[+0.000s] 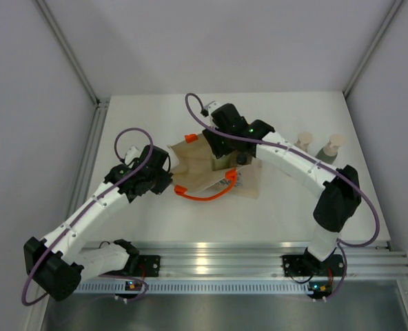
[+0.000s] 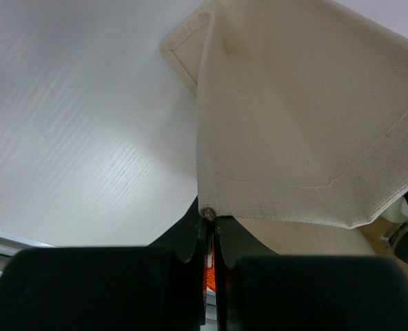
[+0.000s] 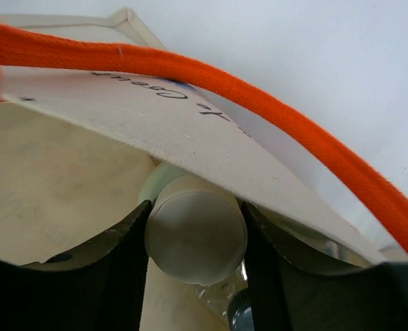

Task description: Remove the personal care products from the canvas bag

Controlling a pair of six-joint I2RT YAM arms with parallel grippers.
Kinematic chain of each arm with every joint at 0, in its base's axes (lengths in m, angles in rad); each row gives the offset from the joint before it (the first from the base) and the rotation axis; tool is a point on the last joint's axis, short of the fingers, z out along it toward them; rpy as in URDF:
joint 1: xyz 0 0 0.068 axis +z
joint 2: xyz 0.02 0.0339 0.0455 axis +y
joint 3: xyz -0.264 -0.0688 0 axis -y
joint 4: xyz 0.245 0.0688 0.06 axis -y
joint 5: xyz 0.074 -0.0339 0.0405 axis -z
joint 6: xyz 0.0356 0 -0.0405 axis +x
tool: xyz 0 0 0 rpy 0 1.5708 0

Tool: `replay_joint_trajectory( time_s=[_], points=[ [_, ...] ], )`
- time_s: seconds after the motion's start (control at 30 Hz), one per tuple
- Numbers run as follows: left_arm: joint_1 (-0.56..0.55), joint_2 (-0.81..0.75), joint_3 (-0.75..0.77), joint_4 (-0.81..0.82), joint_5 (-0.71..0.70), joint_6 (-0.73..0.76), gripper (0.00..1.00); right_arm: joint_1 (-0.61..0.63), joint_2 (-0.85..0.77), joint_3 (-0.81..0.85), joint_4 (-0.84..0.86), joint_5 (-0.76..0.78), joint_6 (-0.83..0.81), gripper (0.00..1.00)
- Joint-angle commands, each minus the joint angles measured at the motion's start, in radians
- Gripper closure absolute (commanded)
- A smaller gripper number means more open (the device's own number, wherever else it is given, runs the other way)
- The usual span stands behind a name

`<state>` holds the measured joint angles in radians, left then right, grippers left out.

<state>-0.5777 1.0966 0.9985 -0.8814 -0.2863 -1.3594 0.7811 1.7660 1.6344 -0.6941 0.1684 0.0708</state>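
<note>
White matte surface [image 1: 273,221] carrying a beige canvas bag with orange handles [image 1: 197,169] at centre; tan bottle [image 1: 303,142] and grey-green bottle [image 1: 330,148] upright at far right.

We count one canvas bag [image 1: 197,169]; one tan bottle [image 1: 303,141] and one grey-green bottle [image 1: 330,148], two standing outside it; one pale-capped bottle [image 3: 196,236] at its mouth.

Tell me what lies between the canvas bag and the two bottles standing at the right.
In the top view, the right arm crosses that stretch, reaching into the canvas bag; otherwise only bare table lies before the tan bottle and grey-green bottle.
</note>
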Motion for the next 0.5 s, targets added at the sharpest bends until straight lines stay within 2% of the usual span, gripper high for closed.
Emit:
replay_joint_trajectory(
  time_s=[0.0,0.47],
  points=[
    [-0.005,-0.003,0.02,-0.005,0.001,-0.01,1.0,0.024,-0.125,0.125,0.019,0.0,-0.029,1.0],
    [-0.005,-0.004,0.031,-0.005,-0.024,-0.017,1.0,0.086,-0.146,0.413,-0.228,0.037,-0.062,1.0]
  ],
)
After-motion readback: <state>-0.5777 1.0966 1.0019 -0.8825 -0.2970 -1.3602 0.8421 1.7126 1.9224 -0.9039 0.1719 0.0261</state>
